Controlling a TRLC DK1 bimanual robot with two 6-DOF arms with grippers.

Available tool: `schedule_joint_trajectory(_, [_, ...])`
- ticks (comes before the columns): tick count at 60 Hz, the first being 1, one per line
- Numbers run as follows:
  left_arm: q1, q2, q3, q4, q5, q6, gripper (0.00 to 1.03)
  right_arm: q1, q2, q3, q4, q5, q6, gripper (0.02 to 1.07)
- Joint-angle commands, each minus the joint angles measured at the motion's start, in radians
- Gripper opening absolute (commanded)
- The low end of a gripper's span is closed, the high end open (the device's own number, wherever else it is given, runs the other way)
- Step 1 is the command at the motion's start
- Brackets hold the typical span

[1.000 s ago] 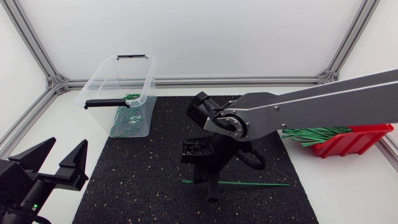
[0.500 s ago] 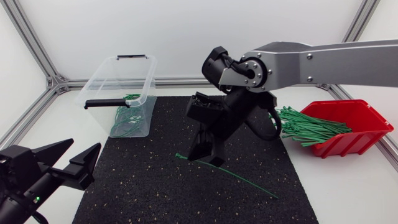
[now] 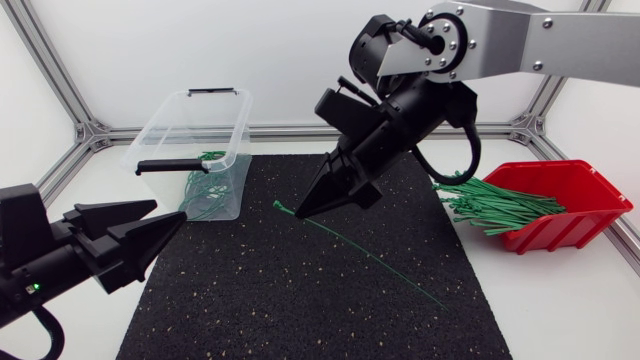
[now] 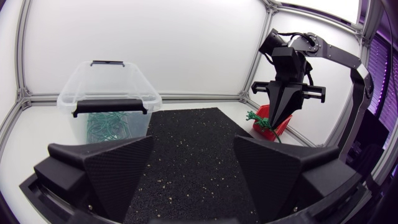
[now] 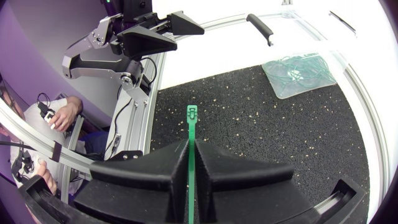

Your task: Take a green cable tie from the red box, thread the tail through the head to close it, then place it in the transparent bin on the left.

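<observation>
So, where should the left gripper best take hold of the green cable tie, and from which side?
Probably the long free tail of the cable tie, coming in from the side of the left gripper, fingers across the strap. The right gripper is shut just behind the head, leaving only a short stub there.

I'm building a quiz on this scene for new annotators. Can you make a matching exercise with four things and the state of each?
Things:
1. left gripper
2. right gripper
3. transparent bin
4. red box

States:
A. straight ties stick out over its edge
B. open, nothing between the fingers
C. shut on a green cable tie
D. curled ties lie at the bottom

Pairs: 1-B, 2-C, 3-D, 4-A
</observation>
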Motion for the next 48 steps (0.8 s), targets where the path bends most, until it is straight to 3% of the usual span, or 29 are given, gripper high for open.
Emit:
schedule_joint_trajectory(1, [-0.006, 0.027, 0.048, 0.025, 0.009, 0.022, 0.86, -0.017, 0.03, 0.03, -0.03, -0.029, 0.005, 0.12])
schedule_joint_trajectory(7, [-0.034, 0.068, 0.087, 0.016, -0.003, 0.243, 0.86, -0.031, 0.056, 0.06, -0.059, -0.066, -0.002, 0.12])
schedule_joint_trajectory(15, [-0.087, 0.113, 0.124, -0.014, -0.043, 0.378, 0.86, -0.034, 0.084, 0.093, -0.083, -0.11, -0.005, 0.12])
schedule_joint_trajectory(24, [-0.166, 0.125, 0.121, -0.021, -0.034, 0.462, 0.86, -0.038, 0.121, 0.139, -0.115, -0.147, -0.022, 0.12])
schedule_joint_trajectory(37, [-0.169, 0.217, 0.133, 0.004, 0.141, 0.522, 0.86, -0.032, 0.155, 0.175, -0.135, -0.187, -0.039, 0.12])
schedule_joint_trajectory(48, [-0.123, 0.282, 0.141, 0.104, 0.292, 0.531, 0.86, -0.021, 0.181, 0.188, -0.143, -0.21, -0.058, 0.12])
